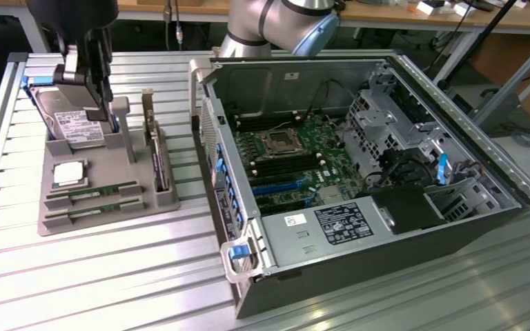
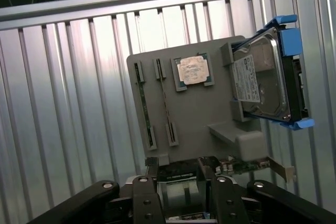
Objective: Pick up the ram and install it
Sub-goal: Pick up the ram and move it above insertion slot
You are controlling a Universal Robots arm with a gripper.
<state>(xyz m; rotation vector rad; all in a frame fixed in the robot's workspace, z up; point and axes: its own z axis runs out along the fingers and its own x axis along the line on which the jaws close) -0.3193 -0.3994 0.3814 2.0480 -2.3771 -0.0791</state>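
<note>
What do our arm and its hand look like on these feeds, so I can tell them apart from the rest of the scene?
The arm is smooth silver-grey metal with rounded joints, one closed by a blue-grey cap. The hand is matt black, with angled link bars on each side and bright round screw heads. Its fingers are flat black bars. No markings can be read.

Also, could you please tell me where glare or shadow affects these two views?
Exterior view: strong glare streaks across the slatted metal table, while the ram sticks in the grey holder are evenly lit and the motherboard sits shaded inside the computer case. Wrist view: the processor chip reflects brightly, and the open gripper is a dark silhouette.
</note>
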